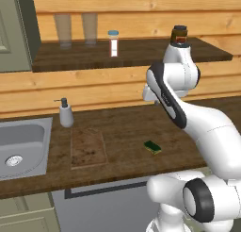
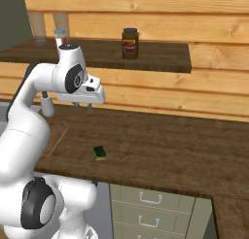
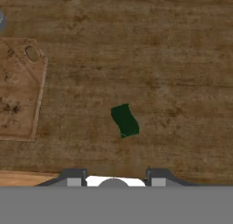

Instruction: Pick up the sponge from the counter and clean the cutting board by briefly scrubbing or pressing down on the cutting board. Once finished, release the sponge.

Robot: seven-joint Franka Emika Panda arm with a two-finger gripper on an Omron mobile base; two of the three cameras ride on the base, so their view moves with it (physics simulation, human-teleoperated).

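Note:
The sponge [image 1: 152, 146] [image 2: 99, 152] [image 3: 124, 120] is a small dark green block lying flat on the dark wood counter [image 1: 127, 127] [image 2: 160, 141] near its front edge. The cutting board [image 1: 87, 148] [image 3: 18, 91] is a mottled brown slab lying flat to the sponge's left, between it and the sink. My gripper [image 2: 82, 105] [image 3: 116, 174] hangs high above the counter and looks straight down at the sponge. Its two fingertips [image 3: 73, 176] stand apart with nothing between them.
A steel sink [image 1: 21, 146] is set in the counter at the left, with a soap dispenser [image 1: 65, 113] [image 2: 46, 104] by its back corner. The wall shelf above carries a brown jar [image 2: 130, 42], a small bottle [image 1: 113, 43] and two glasses [image 1: 63, 30].

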